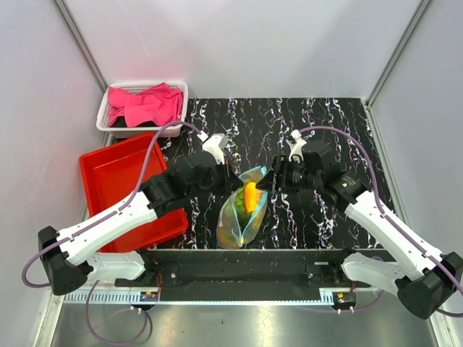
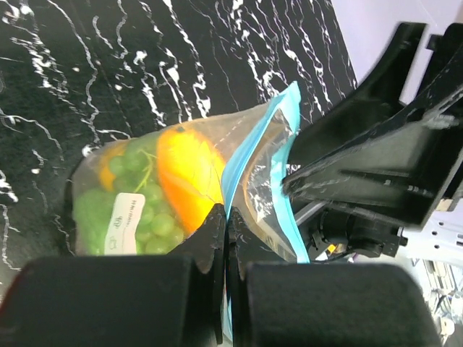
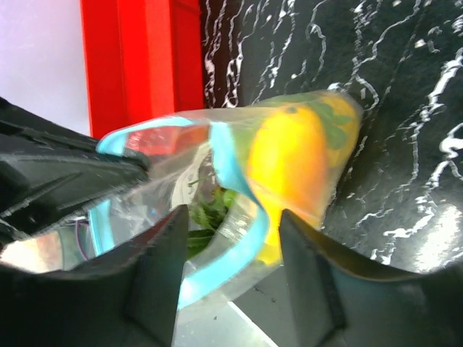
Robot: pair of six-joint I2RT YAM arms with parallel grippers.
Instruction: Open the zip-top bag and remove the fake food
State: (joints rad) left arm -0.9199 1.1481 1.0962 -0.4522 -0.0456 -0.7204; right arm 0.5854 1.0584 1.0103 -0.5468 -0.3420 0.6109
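The zip-top bag (image 1: 244, 210) hangs above the black marbled table between both arms, its light blue zip strip (image 2: 255, 148) parted at the mouth. Inside it sits the fake food: a yellow-orange piece (image 2: 187, 173) and green pieces (image 2: 141, 210) behind a white label (image 2: 123, 224). My left gripper (image 2: 226, 217) is shut on one lip of the strip. The right gripper (image 3: 233, 217) stands open, with the other lip of the strip (image 3: 231, 177) curving loose between its fingers. In the top view the left gripper (image 1: 233, 181) and right gripper (image 1: 269, 182) flank the bag's mouth.
A red tray (image 1: 119, 177) lies left of the bag, under my left arm. Behind it at the back left stands a white basket (image 1: 119, 130) holding a pink cloth (image 1: 148, 105). Pale walls close in the table on three sides.
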